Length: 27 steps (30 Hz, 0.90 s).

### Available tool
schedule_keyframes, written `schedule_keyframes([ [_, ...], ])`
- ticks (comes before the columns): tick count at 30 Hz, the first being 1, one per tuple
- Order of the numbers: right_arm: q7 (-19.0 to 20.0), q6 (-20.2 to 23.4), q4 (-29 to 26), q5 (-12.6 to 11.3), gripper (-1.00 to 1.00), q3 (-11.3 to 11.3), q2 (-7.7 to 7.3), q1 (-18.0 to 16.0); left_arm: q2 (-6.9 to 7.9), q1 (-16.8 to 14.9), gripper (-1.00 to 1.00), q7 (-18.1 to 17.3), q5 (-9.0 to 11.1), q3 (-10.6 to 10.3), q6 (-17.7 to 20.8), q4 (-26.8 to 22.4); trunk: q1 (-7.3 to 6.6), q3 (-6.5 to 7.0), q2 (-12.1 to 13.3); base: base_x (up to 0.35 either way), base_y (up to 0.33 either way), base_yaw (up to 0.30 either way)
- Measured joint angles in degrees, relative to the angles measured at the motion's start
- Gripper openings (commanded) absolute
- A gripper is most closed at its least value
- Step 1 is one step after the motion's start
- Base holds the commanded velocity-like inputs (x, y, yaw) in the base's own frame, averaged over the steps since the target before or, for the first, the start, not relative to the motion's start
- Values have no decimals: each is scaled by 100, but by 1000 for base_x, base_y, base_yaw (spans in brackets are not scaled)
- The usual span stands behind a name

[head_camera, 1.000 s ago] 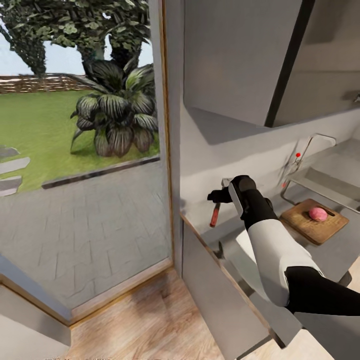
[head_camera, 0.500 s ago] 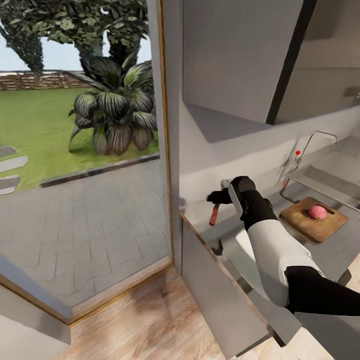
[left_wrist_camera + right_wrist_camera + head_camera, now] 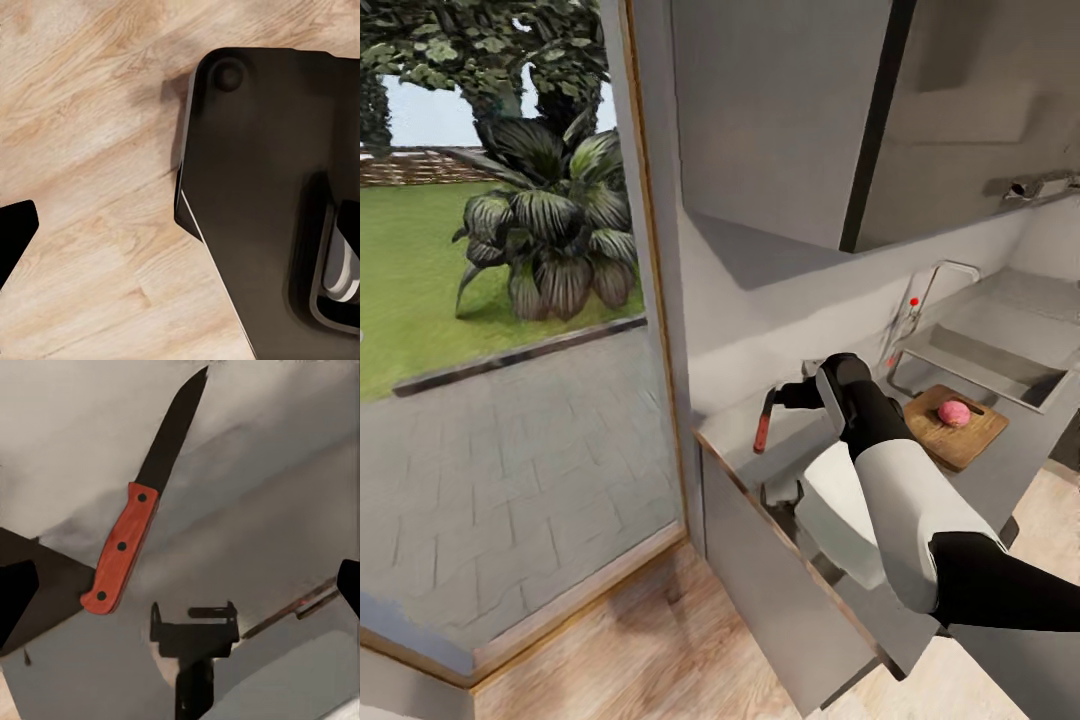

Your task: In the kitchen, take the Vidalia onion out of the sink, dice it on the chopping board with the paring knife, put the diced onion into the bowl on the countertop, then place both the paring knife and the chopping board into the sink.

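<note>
The head camera has panned right, shifting the scene left, and the paring knife point(image 3: 763, 434) now lies further left of the right gripper point(image 3: 792, 395) than before.

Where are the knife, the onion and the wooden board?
paring knife point(image 3: 122, 547): right wrist view, red handle.
Vidalia onion point(image 3: 953, 413): head view, middle of bulb.
chopping board point(image 3: 970, 443): head view, bare wood.

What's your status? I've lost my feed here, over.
Right pincer open over paring knife, no grip yet. Knife flat on countertop. Vidalia onion on chopping board beside sink. Nothing blocking the knife.
</note>
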Motion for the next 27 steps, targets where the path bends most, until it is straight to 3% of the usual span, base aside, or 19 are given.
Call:
schedule_keyframes([
  [7,0,-1,0,0,100,0,-2,0,0,0,100,0,0,0,1,0,-1,2,0,184,140,-9],
  [27,0,-8,83,1,100,0,-1,0,0,0,100,-1,0,0,3,3,1,-27,1,8,5,0],
])
